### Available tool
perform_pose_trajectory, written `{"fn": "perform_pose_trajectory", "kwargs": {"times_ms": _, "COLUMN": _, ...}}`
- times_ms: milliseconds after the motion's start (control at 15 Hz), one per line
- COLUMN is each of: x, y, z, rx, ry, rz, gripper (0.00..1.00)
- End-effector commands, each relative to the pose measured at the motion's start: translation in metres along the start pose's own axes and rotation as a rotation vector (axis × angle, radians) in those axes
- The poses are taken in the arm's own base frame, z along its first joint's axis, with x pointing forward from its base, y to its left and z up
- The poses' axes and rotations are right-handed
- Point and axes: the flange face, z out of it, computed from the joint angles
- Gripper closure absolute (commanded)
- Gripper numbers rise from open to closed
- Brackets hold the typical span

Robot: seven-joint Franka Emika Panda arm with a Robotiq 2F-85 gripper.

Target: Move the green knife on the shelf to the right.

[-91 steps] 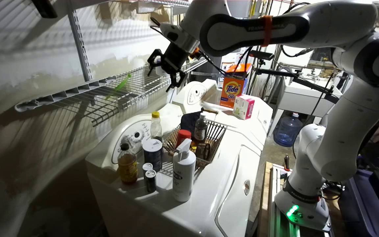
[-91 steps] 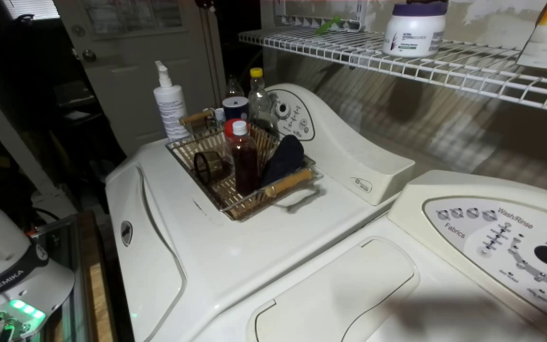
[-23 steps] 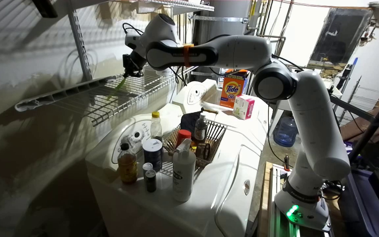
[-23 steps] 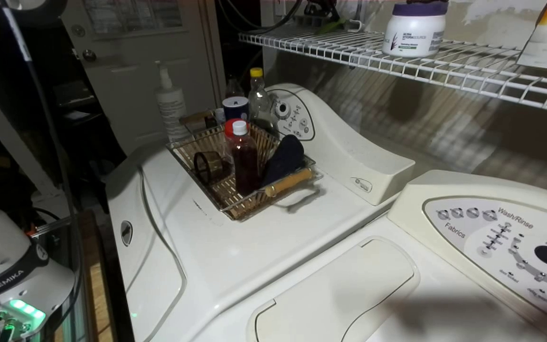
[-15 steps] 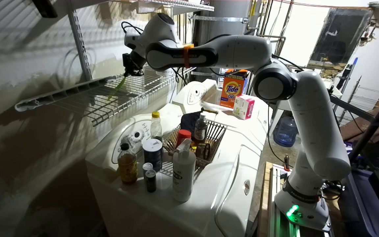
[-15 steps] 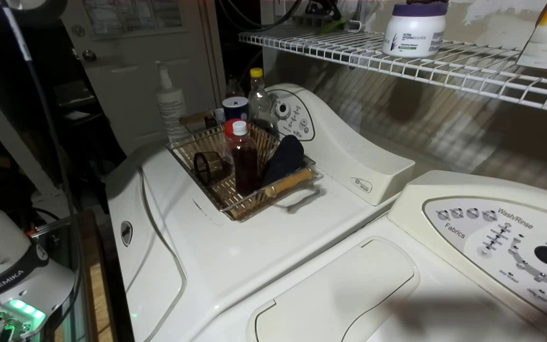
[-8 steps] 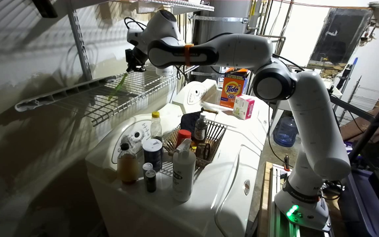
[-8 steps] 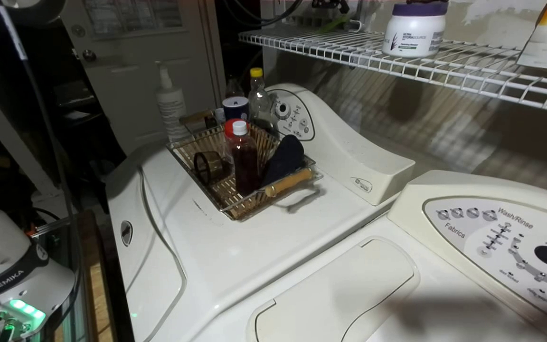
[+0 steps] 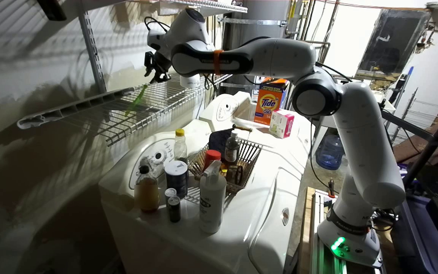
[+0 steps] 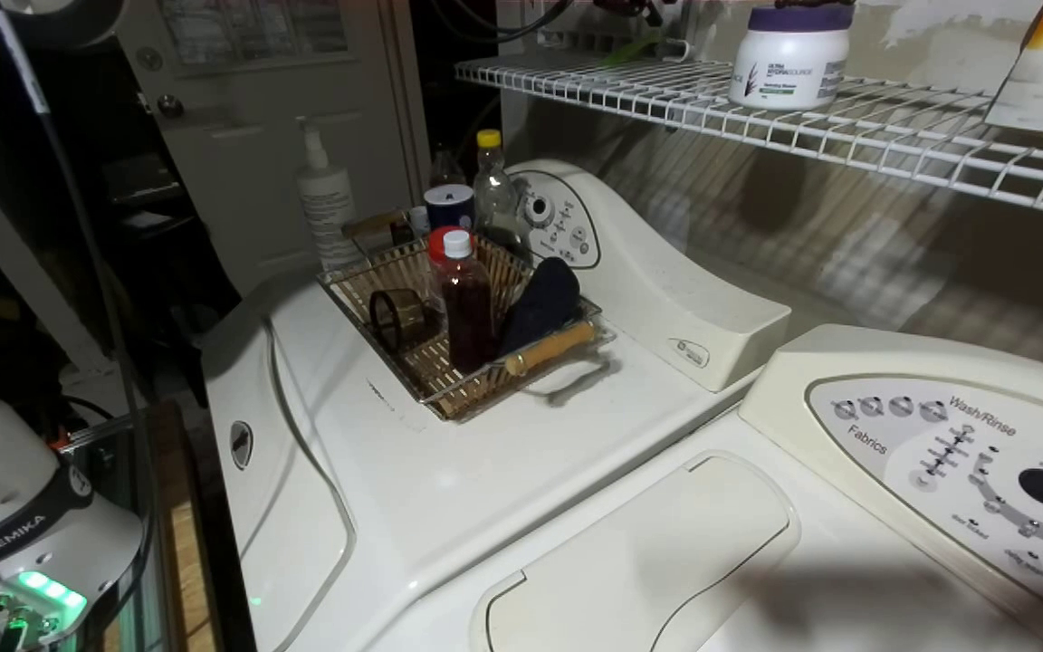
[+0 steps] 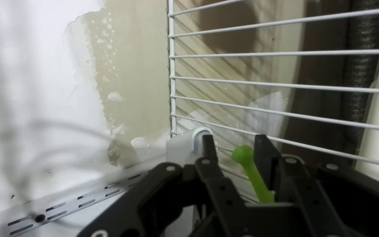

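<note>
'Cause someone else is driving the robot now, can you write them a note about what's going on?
Claw: open, above the shelf, holding nothing.
Green knife: on the shelf, left of the white jar in both exterior views; in the wrist view its end shows between the claw's fingers.
Done: the claw is close to the knife's end.
To do, most likely: lower, grip the knife, move it right, let go.

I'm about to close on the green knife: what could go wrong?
Closing now may miss: the open gripper hangs above the green knife, apart from it, in both exterior views. Once lowered, it could snag on the wire shelf. Moving right, it might bump the white jar standing there.
</note>
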Motion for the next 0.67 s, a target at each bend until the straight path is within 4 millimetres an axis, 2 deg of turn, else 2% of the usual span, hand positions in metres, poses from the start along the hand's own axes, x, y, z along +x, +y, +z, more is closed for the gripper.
{"fn": "perform_pose_trajectory", "kwargs": {"times_ms": 0, "x": 0.011, "y": 0.001, "z": 0.004, "rx": 0.022, "ry": -0.005, "rz": -0.045, "gripper": 0.32}}
{"fn": "perform_pose_trajectory", "kwargs": {"times_ms": 333, "x": 0.024, "y": -0.007, "z": 0.021, "rx": 0.058, "ry": 0.000, "rz": -0.090, "gripper": 0.00}}
{"fn": "perform_pose_trajectory", "kwargs": {"times_ms": 600, "x": 0.033, "y": -0.009, "z": 0.035, "rx": 0.055, "ry": 0.004, "rz": -0.128, "gripper": 0.00}}
